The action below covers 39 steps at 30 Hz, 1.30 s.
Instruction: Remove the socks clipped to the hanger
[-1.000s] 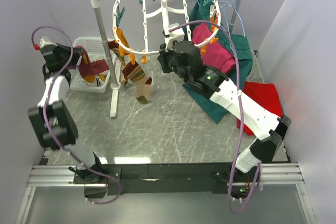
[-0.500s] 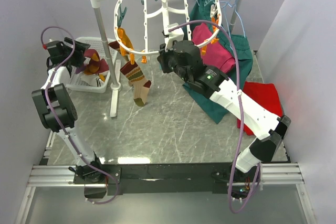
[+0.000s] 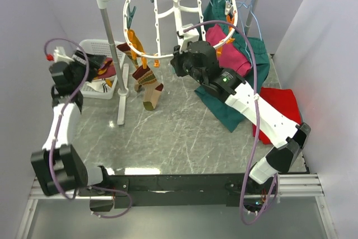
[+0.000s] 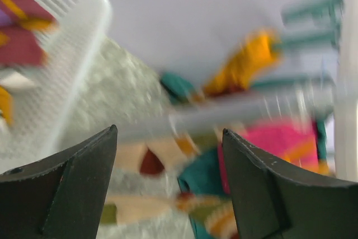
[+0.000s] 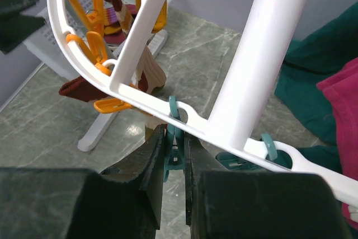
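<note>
Left gripper [image 4: 169, 134] is backing off the basket [image 3: 102, 42], gaping empty, socks [image 3: 151, 85] dangling to its right; right gripper [image 5: 175, 138] is pinching a clip [image 5: 175, 163].

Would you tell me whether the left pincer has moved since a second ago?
Yes: in the top view the left pincer has dropped lower in frame along the white basket's left rim.

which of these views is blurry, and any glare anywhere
Left wrist view: smeared, the basket and everything beyond streaked; right wrist view: sharp on the hanger and teal clip; top view: crisp, with a glare patch on the table near the front edge.
</note>
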Each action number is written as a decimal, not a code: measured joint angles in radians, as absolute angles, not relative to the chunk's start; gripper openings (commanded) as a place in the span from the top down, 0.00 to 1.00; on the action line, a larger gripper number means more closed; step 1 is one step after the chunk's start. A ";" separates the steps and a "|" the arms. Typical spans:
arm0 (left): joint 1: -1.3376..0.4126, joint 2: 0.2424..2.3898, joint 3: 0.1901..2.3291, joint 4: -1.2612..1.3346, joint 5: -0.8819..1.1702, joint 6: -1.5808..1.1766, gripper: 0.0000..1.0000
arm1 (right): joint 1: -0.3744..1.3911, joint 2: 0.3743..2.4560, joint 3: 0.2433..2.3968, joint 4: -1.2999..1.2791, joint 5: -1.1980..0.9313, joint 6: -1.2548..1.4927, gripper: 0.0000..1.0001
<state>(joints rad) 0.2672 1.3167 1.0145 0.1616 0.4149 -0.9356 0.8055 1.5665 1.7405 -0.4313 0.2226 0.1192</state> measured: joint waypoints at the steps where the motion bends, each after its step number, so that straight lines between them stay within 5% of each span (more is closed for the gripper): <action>1: 0.250 1.286 0.983 0.172 0.419 -0.933 0.19 | 0.802 1.564 1.738 -0.431 0.216 0.120 1.00; 18: -0.231 0.851 0.420 0.530 0.465 -0.803 0.08 | 0.640 1.425 1.641 -0.442 -0.076 0.134 1.00; 39: -0.691 1.035 0.522 0.625 0.023 -0.414 0.14 | 0.440 1.324 1.567 -0.425 -0.372 0.192 1.00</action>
<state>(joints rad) -0.6907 1.0348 0.5217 0.6254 0.0235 -0.4137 0.4397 1.3235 1.5669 -0.4248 -0.3721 0.1917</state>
